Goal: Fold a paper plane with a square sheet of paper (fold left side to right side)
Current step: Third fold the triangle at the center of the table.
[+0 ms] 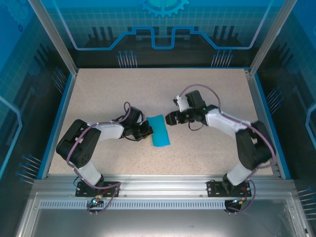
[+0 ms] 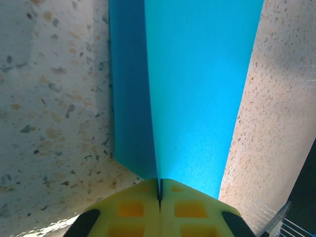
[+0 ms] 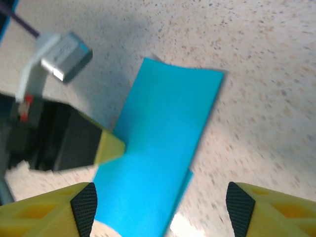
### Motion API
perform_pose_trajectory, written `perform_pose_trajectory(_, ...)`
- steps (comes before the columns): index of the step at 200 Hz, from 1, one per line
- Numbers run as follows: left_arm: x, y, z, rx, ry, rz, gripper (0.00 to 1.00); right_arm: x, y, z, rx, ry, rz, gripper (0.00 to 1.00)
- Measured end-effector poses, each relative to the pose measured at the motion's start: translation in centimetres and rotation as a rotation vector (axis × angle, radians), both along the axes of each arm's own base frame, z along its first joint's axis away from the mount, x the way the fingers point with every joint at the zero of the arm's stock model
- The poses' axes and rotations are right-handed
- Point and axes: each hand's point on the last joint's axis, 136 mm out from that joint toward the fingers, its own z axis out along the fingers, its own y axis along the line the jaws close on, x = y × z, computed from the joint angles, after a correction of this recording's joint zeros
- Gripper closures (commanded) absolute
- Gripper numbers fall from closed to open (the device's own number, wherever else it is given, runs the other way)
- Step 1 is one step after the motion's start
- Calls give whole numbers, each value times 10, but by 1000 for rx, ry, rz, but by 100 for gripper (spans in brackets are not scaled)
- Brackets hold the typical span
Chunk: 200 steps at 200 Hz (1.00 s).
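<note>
The square sheet of paper (image 1: 159, 130) lay folded into a narrow rectangle near the middle of the table (image 1: 207, 94). In the top view its long axis ran up and down the frame, the lower end leaning a little to the right. No pointed end could be made out, only square corners.

The left gripper (image 1: 148, 131) met the sheet's left long edge. Its wrist view gave what the top view could not: the yellow pads (image 2: 131, 210) were pressed together, with an edge of the paper (image 2: 197, 89) running straight into the seam between them. A darker blue layer (image 2: 128, 98) showed to the left of the brighter upper face. Whether the pads held both layers or only one could not be told.

The right gripper (image 1: 168, 118) sat at the sheet's upper right corner. From its own camera the black-tipped yellow fingers (image 3: 84, 205) were spread wide at the lower corners of the frame. The sheet (image 3: 163, 128) slanted from upper right to lower left between them, touching neither. That view also showed the left gripper (image 3: 107, 147) nipping the paper's edge at left, and a lower layer peeking out along the sheet's lower right side.

The paper was thin, smooth and matte. The tabletop was beige and speckled like stone, and the pads were ribbed with square recesses.
</note>
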Motion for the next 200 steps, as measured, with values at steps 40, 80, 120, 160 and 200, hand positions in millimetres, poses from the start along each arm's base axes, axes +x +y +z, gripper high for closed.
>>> perform_pose_trajectory(40, 0, -1, 4, -7, -5, 2, 96, -86, 17, -22, -151, -205, 218, 25)
perform_pose_trajectory(80, 0, -1, 5, -8, -7, 2, 96, -122, 45, -39, -310, -394, 385, 26)
perform_pose_trajectory(120, 0, -1, 4, -7, -4, 2, 96, -125, 71, -66, -491, -540, 490, 27)
perform_pose_trajectory(160, -1, -1, 4, -4, 0, 1, 97, -107, 87, -76, -590, -632, 500, 39)
perform_pose_trajectory(200, -3, 0, 2, 2, 13, 1, 96, -91, 104, -66, -592, -691, 472, 53)
